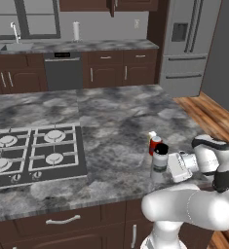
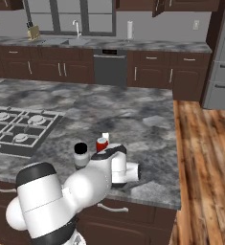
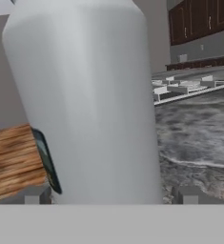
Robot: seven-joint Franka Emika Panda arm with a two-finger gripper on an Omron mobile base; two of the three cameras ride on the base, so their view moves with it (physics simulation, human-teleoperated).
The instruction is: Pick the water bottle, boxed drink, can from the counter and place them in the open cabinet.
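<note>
The water bottle (image 1: 160, 159), pale grey with a black cap, stands near the counter's (image 1: 116, 116) front right edge. Just behind it are the red can (image 1: 155, 144) and the small cream boxed drink (image 1: 152, 134). My gripper (image 1: 166, 166) reaches in level from the right, open, and the bottle (image 3: 89, 105) stands between its fingertips (image 3: 37, 194), very close to the camera. From the other side the bottle (image 2: 81, 156), can (image 2: 102, 144) and boxed drink (image 2: 105, 137) stand just beyond my forearm. The dark wall cabinet (image 1: 111, 5) hangs at the far back, cut off by the frame's top edge.
A gas cooktop (image 1: 33, 151) is set into the counter on the left. Wooden floor (image 2: 205, 158) lies past the counter's right edge. A steel fridge (image 1: 191, 44) stands at the back right, with a sink (image 2: 75, 40), dishwasher and paper towel roll (image 1: 76, 30) along the back wall.
</note>
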